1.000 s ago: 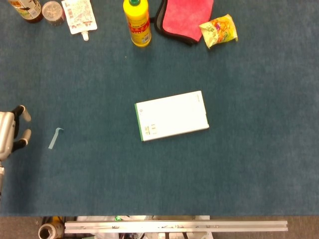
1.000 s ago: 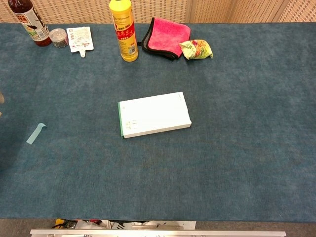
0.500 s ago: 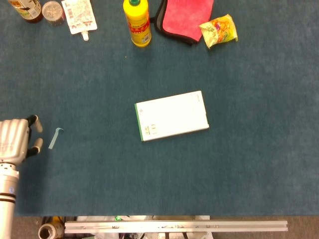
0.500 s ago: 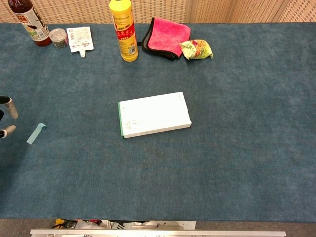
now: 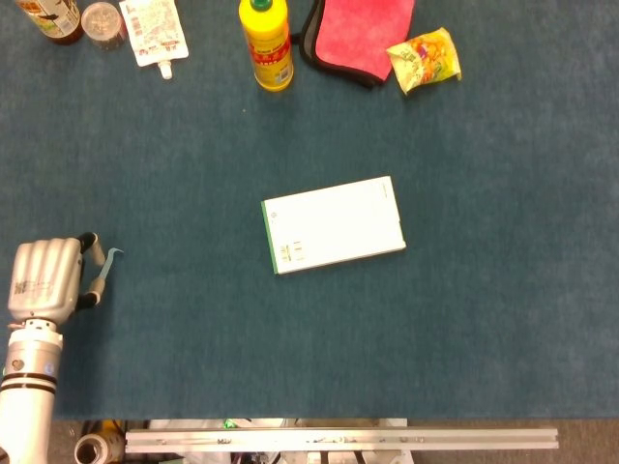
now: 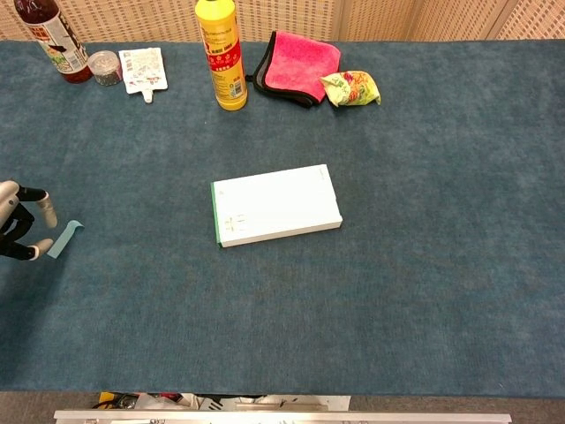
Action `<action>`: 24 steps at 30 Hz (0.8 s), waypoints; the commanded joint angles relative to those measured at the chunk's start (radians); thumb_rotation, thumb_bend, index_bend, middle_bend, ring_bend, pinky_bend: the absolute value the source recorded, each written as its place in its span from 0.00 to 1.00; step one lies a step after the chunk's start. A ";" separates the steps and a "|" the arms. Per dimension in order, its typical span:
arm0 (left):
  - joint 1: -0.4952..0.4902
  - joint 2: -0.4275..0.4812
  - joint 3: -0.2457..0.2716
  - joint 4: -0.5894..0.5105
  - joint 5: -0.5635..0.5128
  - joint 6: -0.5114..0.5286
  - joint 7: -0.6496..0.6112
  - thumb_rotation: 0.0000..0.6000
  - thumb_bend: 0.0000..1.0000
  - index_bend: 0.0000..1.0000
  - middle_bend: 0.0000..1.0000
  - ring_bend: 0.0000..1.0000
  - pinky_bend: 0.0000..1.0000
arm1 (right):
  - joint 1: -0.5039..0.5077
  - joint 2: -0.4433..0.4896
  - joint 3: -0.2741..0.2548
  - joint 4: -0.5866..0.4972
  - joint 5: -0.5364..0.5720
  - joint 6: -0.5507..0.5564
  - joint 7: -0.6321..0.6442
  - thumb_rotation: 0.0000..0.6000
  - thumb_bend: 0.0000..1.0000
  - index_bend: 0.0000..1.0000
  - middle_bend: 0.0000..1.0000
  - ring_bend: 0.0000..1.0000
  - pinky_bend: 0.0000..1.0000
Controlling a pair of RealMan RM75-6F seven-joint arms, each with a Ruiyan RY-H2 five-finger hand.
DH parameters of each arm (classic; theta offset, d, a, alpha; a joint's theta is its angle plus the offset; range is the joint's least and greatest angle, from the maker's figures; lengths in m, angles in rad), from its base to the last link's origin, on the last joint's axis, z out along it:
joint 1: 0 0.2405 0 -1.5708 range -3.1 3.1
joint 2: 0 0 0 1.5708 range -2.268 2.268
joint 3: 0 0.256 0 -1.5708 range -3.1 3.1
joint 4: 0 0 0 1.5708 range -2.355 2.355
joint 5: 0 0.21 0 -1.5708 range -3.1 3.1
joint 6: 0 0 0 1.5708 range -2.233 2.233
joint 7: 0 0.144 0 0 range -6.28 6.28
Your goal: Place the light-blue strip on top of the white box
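Note:
A small light-blue strip (image 5: 106, 261) (image 6: 65, 237) lies on the blue cloth at the left, one end curled up. My left hand (image 5: 46, 279) (image 6: 21, 231) hovers right beside it on its left, fingers apart and holding nothing, its fingertips (image 5: 90, 239) close to the strip; contact cannot be told. The white box (image 5: 333, 224) (image 6: 275, 205) lies flat near the middle of the table, well to the right of the strip. My right hand appears in neither view.
Along the far edge stand a yellow bottle (image 5: 266, 43), a pink cloth (image 5: 362, 35), a yellow snack packet (image 5: 424, 59), a white pouch (image 5: 154, 31), a small jar (image 5: 101, 21) and a dark bottle (image 6: 54, 37). A metal rail (image 5: 338, 440) runs along the near edge.
My left hand has come in from the left edge and moved right, ending next to the strip. The strip and box have not moved.

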 commanded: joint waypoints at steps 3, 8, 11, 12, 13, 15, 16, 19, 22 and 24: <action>-0.005 -0.020 -0.004 0.008 -0.037 -0.005 0.025 1.00 0.27 0.51 0.91 0.90 0.99 | -0.003 0.000 0.000 0.005 0.002 0.002 0.007 1.00 0.00 0.13 0.32 0.23 0.22; -0.005 -0.030 -0.006 0.004 -0.067 -0.003 0.038 0.93 0.27 0.50 0.91 0.91 1.00 | -0.006 -0.001 -0.002 0.011 0.004 0.001 0.016 1.00 0.00 0.13 0.32 0.23 0.22; -0.005 -0.038 -0.009 0.001 -0.087 0.001 0.048 0.87 0.27 0.50 0.91 0.91 1.00 | -0.007 -0.002 -0.002 0.016 0.005 0.000 0.021 1.00 0.00 0.13 0.32 0.23 0.22; -0.005 -0.040 -0.011 -0.001 -0.094 0.003 0.051 0.86 0.27 0.49 0.91 0.91 1.00 | -0.006 -0.003 -0.002 0.017 0.005 -0.001 0.022 1.00 0.00 0.13 0.32 0.23 0.22; -0.005 -0.042 -0.013 -0.004 -0.101 0.005 0.055 0.84 0.27 0.49 0.91 0.91 1.00 | -0.006 -0.003 -0.003 0.019 0.004 -0.002 0.024 1.00 0.00 0.13 0.32 0.23 0.22; -0.004 -0.046 -0.015 -0.010 -0.113 0.011 0.060 0.82 0.27 0.48 0.91 0.91 1.00 | -0.006 -0.004 -0.002 0.022 0.004 -0.001 0.028 1.00 0.00 0.13 0.32 0.23 0.22; -0.004 -0.047 -0.016 -0.013 -0.118 0.013 0.063 0.81 0.27 0.48 0.91 0.91 1.00 | -0.007 -0.004 -0.002 0.023 0.005 -0.001 0.030 1.00 0.00 0.13 0.32 0.23 0.22; -0.004 -0.053 -0.019 -0.012 -0.134 0.023 0.076 0.81 0.27 0.48 0.91 0.91 1.00 | -0.006 -0.005 -0.002 0.029 0.006 -0.004 0.037 1.00 0.00 0.13 0.32 0.23 0.22; -0.004 -0.059 -0.022 -0.012 -0.154 0.031 0.092 0.80 0.27 0.48 0.91 0.91 1.00 | -0.005 -0.006 -0.001 0.035 0.007 -0.007 0.043 1.00 0.00 0.13 0.32 0.23 0.22; -0.005 -0.064 -0.024 -0.013 -0.163 0.037 0.100 0.81 0.27 0.48 0.91 0.91 1.00 | -0.005 -0.007 -0.001 0.037 0.006 -0.008 0.046 1.00 0.00 0.13 0.32 0.23 0.22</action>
